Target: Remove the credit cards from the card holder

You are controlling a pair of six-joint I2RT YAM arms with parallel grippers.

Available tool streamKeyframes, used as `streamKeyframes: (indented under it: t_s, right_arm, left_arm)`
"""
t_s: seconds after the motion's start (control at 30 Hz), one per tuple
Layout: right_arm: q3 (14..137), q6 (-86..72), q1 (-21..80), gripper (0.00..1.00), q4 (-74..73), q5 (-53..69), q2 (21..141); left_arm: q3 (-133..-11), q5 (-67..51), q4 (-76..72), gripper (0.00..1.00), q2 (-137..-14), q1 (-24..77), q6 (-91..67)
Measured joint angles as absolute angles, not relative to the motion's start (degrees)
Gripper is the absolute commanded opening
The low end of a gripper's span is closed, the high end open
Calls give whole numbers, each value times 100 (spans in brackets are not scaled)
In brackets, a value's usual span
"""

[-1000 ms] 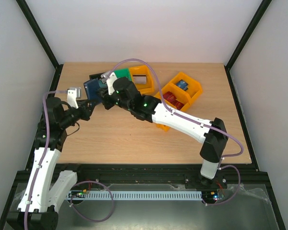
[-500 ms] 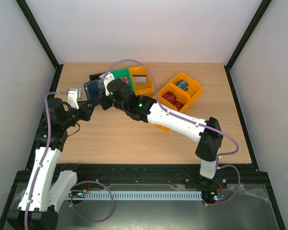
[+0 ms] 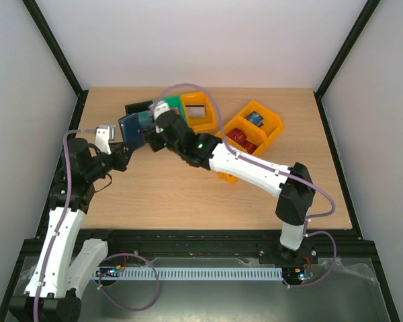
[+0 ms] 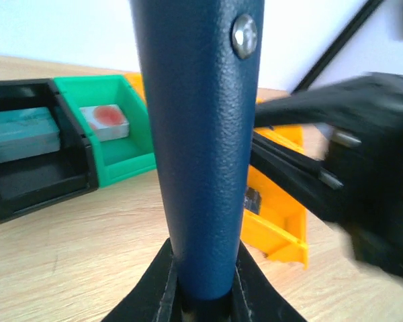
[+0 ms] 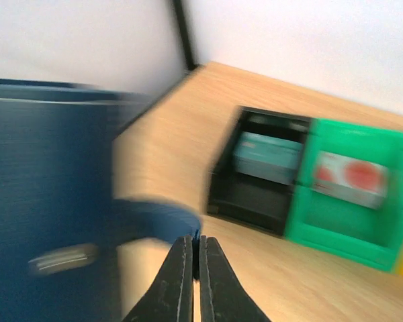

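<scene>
The card holder (image 4: 201, 134), dark navy, stands upright off the table with my left gripper (image 4: 205, 295) shut on its lower edge. From above the card holder (image 3: 130, 127) shows between the two arms at the back left. My right gripper (image 5: 195, 251) is shut on the end of the holder's closing tab (image 5: 154, 215), which curves out from the holder's body (image 5: 47, 201). No credit cards show in the holder; its inside is hidden. One teal card (image 5: 267, 157) lies in the black bin (image 5: 255, 194), and a pale card with red spots (image 5: 349, 178) in the green bin (image 5: 342, 228).
Black bin (image 3: 138, 107) and green bin (image 3: 171, 104) stand just behind the holder. Several orange bins (image 3: 200, 113) (image 3: 258, 127) lie to their right, two of them holding a blue card (image 3: 256, 119) and a red one (image 3: 242, 139). Dark frame posts border the table.
My right gripper has closed its fingers onto the holder's tab and drawn slightly to the right. The left gripper keeps the same hold on the holder.
</scene>
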State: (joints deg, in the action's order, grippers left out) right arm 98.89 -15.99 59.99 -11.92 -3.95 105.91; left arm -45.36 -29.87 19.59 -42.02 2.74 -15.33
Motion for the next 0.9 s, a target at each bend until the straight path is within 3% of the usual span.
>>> streamKeyframes:
  t_s: [0.23, 0.27, 0.33, 0.43, 0.57, 0.73, 0.9]
  right_arm:
    - [8901, -1551, 4451, 2, -1424, -954, 10372]
    - [8735, -1487, 4235, 3, -1476, -906, 10285]
    - [8475, -1317, 4027, 16, -1496, -633, 10079]
    - [8158, -1004, 3975, 34, -1463, 314, 9531]
    - [7977, -607, 3883, 48, -1162, 2379, 8696]
    - [7852, -447, 3800, 53, -482, 4506, 8149]
    - [7516, -596, 3854, 54, -75, 5655, 8145]
  left_arm:
    - [-4810, -3612, 2080, 2, -3957, 298, -1190]
    - [-4890, -3752, 2139, 2, -3942, 298, -1074]
    - [-4958, -3955, 2222, 2, -3940, 298, -915]
    - [-4984, -4388, 2392, 2, -3935, 298, -624]
    - [-5072, -5043, 2709, 2, -3959, 298, -156]
    - [-5293, -6005, 3026, 2, -3970, 298, 379]
    - [-5330, -6731, 3083, 2, -3907, 298, 589]
